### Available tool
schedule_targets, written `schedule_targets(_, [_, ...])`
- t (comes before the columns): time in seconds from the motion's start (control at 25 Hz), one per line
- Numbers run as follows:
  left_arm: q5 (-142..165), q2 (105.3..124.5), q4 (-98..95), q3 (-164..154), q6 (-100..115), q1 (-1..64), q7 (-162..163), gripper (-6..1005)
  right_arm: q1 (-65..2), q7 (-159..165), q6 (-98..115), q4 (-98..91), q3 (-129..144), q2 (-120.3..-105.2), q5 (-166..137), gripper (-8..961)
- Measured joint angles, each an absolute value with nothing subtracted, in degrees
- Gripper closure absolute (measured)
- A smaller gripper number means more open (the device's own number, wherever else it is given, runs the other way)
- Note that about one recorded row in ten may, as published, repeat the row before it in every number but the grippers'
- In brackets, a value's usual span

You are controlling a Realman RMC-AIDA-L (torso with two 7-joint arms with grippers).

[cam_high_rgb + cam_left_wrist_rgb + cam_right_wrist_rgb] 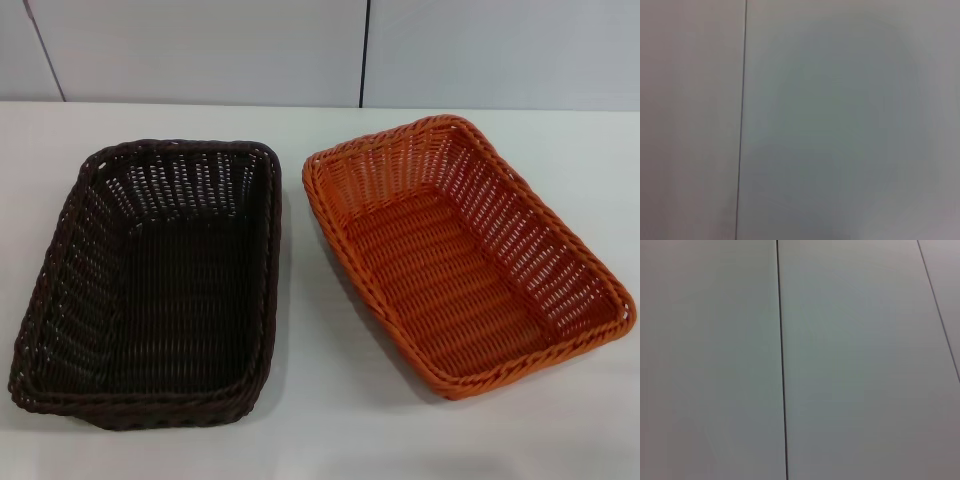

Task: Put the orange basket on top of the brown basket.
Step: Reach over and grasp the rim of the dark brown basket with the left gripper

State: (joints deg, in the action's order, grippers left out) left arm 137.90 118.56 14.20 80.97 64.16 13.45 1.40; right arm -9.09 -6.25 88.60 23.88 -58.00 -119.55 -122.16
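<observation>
Two rectangular woven wicker baskets rest side by side, apart, on a white table (320,440) — dark brown basket (150,285) left, bright orange basket (465,255) right.

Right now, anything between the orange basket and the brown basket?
Nothing. In the head view, only a bare strip of white table separates the brown basket from the orange basket; they sit side by side, not touching. Neither gripper is in view.

The head view looks forward and down from close above the white table (320,430), taking in both baskets and the grey wall panels (200,50) at the far edge. Both wrist views face only pale panels with dark seams (782,365), sharing no table with the head view.
</observation>
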Motion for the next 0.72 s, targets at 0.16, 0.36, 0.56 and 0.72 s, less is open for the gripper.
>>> schedule_targets(0.16, [137.90,118.56,14.27,80.94,64.11,13.44,1.41,195,-9.05,-6.24,88.59,23.90,-58.01,-119.58,-122.16,127])
schedule_targets(0.36, [137.94,118.56,14.37,80.85,64.15,13.44,1.41,195,-9.05,-6.24,88.59,23.99,-58.00,-119.61,-122.16,127])
schedule_targets(0.56, [138.74,117.89,15.87,79.26,63.15,13.66,1.35,196,-9.17,-6.24,88.59,24.07,-58.00,-119.62,-122.16,127])
schedule_targets(0.72, [140.60,115.30,23.13,79.59,56.37,13.41,-1.05,197,-9.49,-6.24,88.59,24.10,-58.00,-119.57,-122.16,127])
